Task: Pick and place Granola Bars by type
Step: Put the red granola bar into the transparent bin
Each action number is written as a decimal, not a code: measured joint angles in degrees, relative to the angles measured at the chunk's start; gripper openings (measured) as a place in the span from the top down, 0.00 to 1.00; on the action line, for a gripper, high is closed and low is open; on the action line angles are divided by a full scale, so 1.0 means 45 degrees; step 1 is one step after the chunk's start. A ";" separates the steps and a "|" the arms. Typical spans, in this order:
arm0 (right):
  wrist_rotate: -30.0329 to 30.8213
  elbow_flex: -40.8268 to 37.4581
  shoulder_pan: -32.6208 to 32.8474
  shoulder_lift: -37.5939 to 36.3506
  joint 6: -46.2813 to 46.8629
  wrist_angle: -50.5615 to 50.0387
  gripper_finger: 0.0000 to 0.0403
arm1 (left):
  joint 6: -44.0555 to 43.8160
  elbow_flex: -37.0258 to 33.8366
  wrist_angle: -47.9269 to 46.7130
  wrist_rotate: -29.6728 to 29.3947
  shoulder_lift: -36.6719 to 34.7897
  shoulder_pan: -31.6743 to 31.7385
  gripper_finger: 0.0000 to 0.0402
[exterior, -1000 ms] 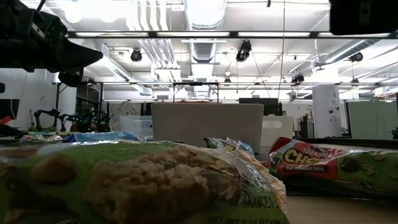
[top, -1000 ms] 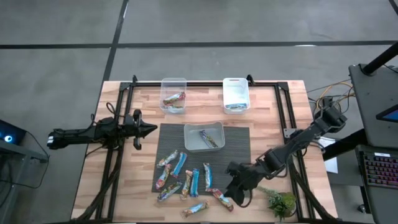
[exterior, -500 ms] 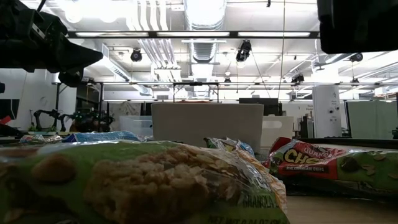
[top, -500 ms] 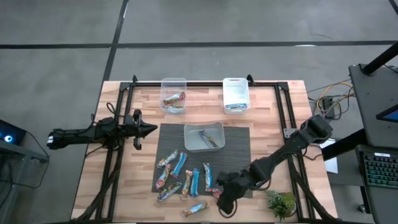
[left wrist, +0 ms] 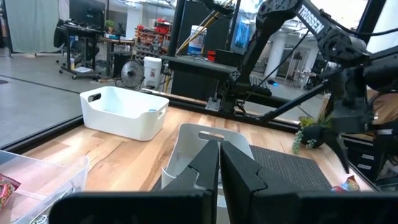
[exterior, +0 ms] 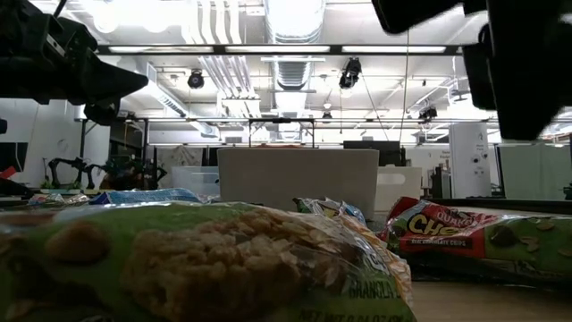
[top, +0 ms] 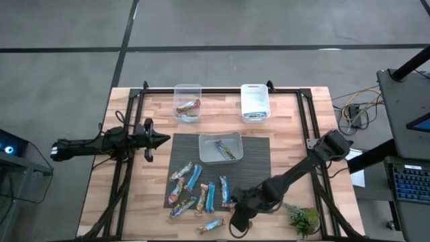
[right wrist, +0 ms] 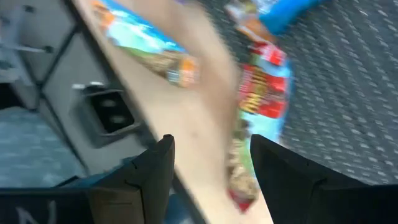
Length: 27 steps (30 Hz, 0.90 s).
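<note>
Several granola bars [top: 198,191], some blue and some multicoloured, lie loose on the dark mat [top: 259,151]. One more bar [top: 211,226] lies on the wood near the front edge. My right gripper [top: 235,223] hovers open, tipped steeply down, over a red multicoloured bar [right wrist: 261,93]. That bar lies half on the mat and half on the wood, below the gap between the fingers [right wrist: 211,140], and one end touches another bar. My left gripper [top: 158,140] waits at the table's left, shut and level [left wrist: 219,163].
A clear tub [top: 187,101] at the back holds a multicoloured bar. A white tub [top: 254,101] beside it holds blue ones. A third tub [top: 220,146] stands on the mat's far part. A small green plant [top: 304,218] stands at the near right, close to my right arm.
My right gripper has gone down and toward the table's near left, tipping more steeply downward. It has stayed open and now hangs over the bars at the mat's near edge. In the low view it has come in at the top right.
</note>
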 joint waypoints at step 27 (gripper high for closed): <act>-0.0445 0.0814 -0.0092 0.1199 -0.0538 -0.1534 0.50 | -0.0005 0.0000 0.0005 0.0000 0.0020 0.0001 1.00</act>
